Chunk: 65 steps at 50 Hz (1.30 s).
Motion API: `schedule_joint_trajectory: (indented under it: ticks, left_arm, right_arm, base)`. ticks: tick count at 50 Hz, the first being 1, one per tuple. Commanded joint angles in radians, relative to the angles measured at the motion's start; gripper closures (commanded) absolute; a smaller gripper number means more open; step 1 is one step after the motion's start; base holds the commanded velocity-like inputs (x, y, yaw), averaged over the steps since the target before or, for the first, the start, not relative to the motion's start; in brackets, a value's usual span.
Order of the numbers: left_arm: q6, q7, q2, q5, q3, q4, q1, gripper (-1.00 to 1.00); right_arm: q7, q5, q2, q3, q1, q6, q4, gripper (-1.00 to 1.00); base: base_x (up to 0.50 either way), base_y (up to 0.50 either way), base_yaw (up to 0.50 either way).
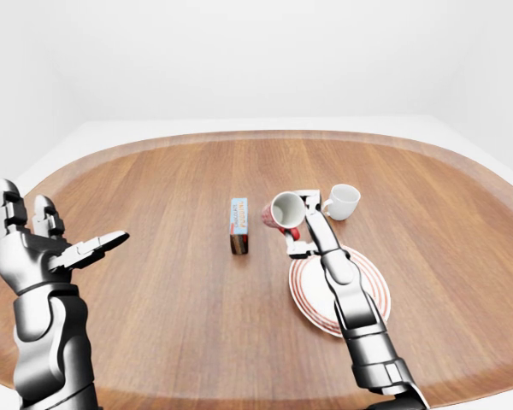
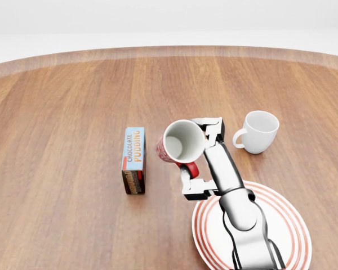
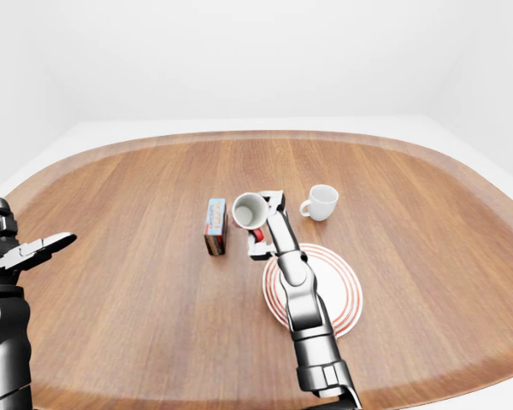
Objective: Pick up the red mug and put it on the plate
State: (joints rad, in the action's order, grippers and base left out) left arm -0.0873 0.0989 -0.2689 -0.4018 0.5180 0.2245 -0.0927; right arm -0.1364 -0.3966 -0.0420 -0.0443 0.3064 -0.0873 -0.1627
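Observation:
The red mug (image 2: 180, 143), white inside, is held off the table with its mouth tipped towards the head camera. My right hand (image 2: 200, 158) is shut on it, with one finger (image 2: 209, 125) over the rim side and another (image 2: 194, 189) under the red handle. The mug hangs between the pudding box and the upper left edge of the white plate with red rings (image 2: 284, 220). My right forearm crosses the plate and hides its middle. My left hand (image 1: 58, 243) stands open at the left of the left-eye view, holding nothing.
A chocolate pudding box (image 2: 133, 160) stands on the wooden table (image 2: 73, 112) just left of the held mug. A white mug (image 2: 259, 131) sits to the right, above the plate, handle pointing left. The table's rounded edge runs along the top.

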Motion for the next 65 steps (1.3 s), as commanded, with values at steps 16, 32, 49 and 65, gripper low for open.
schedule_joint_trajectory:
  ticks: [16, 32, 49, 65]
  left_arm:
    - [0.000, 0.001, -0.003, 0.001, -0.002, -0.004, -0.004, -1.00]
    - [0.000, 0.001, -0.002, 0.003, -0.001, 0.001, -0.003, -1.00]
    - [0.000, 0.000, 0.001, 0.005, -0.001, 0.005, -0.001, -1.00]
    - [0.000, -0.004, -0.002, 0.005, -0.002, -0.012, -0.002, -1.00]
  right_arm:
    - [0.346, 0.247, 0.294, 0.261, 0.008, 0.000, -0.300, 1.00]
    - [0.257, 0.145, 0.314, 0.220, -0.067, 0.000, -0.367, 1.00]
    - [0.022, 0.068, 0.271, 0.202, -0.170, 0.000, -0.207, 1.00]
    - [-0.003, 0.012, 0.268, 0.200, -0.158, 0.000, -0.320, 1.00]
  base:
    - [0.00, 0.00, 0.00]
    - [0.00, 0.00, 0.00]
    - [0.00, 0.00, 0.00]
    - [0.00, 0.00, 0.00]
